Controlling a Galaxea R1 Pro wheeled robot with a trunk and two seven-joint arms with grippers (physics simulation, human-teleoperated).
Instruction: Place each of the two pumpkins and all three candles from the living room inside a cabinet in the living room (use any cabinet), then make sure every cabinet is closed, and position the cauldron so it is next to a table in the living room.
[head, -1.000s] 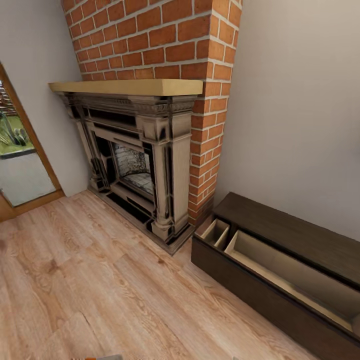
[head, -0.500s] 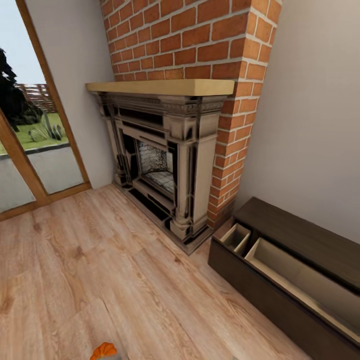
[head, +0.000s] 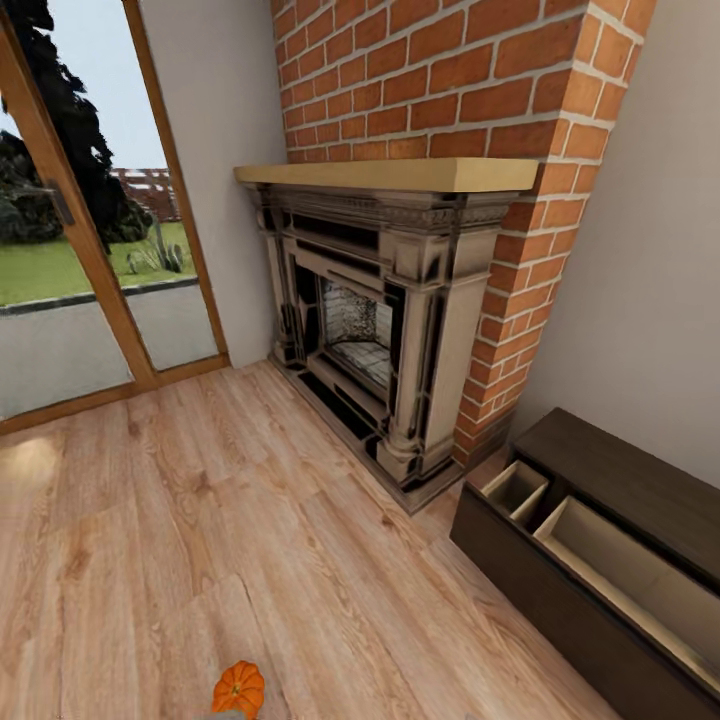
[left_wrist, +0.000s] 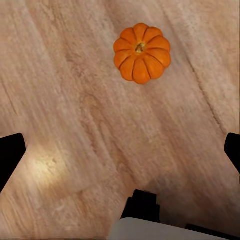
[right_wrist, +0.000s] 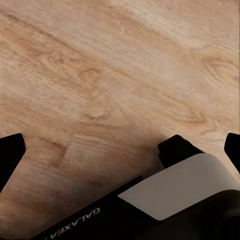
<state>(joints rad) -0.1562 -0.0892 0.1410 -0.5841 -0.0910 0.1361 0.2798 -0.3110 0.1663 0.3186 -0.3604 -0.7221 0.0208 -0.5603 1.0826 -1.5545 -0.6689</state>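
Jaws of both grippers spread wide, empty, above wood floor. Pumpkin upright on floor beneath left gripper. Cabinet drawers open beside fireplace.

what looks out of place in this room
A pumpkin sits upright on the bare wood floor, away from any furniture. The cabinet by the fireplace has its drawers pulled open, their pale insides showing no contents.

Bright, even daylight enters through the glass door; soft renders; a pale glare patch on the floor.
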